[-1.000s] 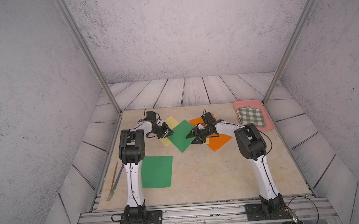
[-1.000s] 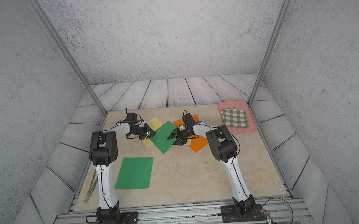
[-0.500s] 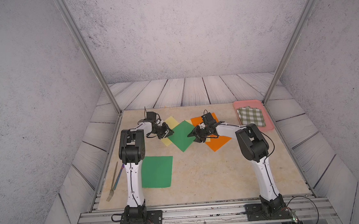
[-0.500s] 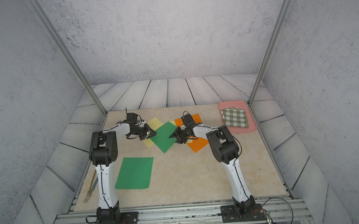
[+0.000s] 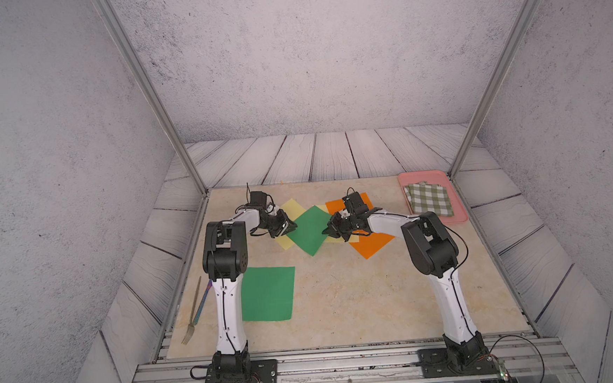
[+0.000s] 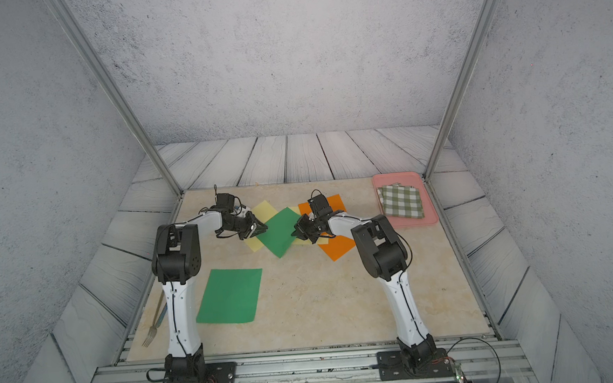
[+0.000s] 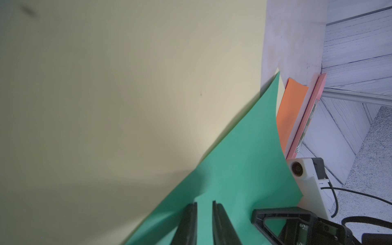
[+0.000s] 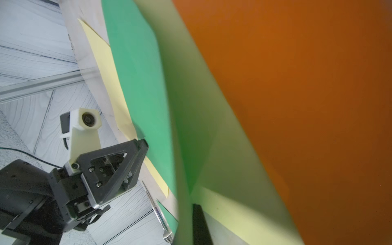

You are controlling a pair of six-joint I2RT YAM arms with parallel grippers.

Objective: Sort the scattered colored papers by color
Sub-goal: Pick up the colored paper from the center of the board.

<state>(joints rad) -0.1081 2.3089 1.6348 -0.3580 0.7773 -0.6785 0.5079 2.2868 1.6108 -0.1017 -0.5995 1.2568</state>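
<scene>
Since both grippers are busy over the back half of the beige stone-look tabletop (image 5: 359, 298) (image 6: 322, 301), everything's happening around the thin green paper sheet (image 5: 309, 232) (image 6: 278, 234) (image 7: 233, 169) (image 8: 135, 74). It lies cornerwise there, about midway between the left and right edges.

The right gripper (image 5: 325, 231) (image 6: 295, 233) is clamped on that sheet's right corner. In the right wrist view only one dark finger (image 8: 200, 224) shows, with green paper rising blurred right beside it. In the left wrist view the sheet's edge curls up off what's underneath.

The left gripper (image 5: 292, 225) (image 6: 263, 226) (image 7: 204, 202) sits at the sheet's left corner, jaws a narrow slit apart with green showing through the gap. Can't tell if the tips actually press down.

Under the green one's left side is a pale yellow paper sheet (image 5: 292, 206) (image 6: 264, 209) (image 7: 127, 84), poking out toward the back edge and toward the front. A second pale yellow paper sheet (image 8: 229, 207) lies under the right gripper, mostly covered.

A bright orange paper sheet (image 5: 333, 207) (image 6: 336, 202) sits just behind the right gripper, near the back edge. A second orange paper sheet (image 5: 372, 245) (image 6: 337, 247) lies just front-right of it.

The second green paper sheet (image 5: 267, 293) (image 6: 229, 295) lies flat near the front-left corner, well apart from the rest.

Back-right corner: a pink plastic tray (image 5: 424, 176) (image 6: 399, 178) holding a folded green-and-white checked cloth (image 5: 429, 199) (image 6: 402, 201). A metal fork (image 5: 192, 316) (image 6: 152, 324) lies just inside the left edge of the tabletop.
</scene>
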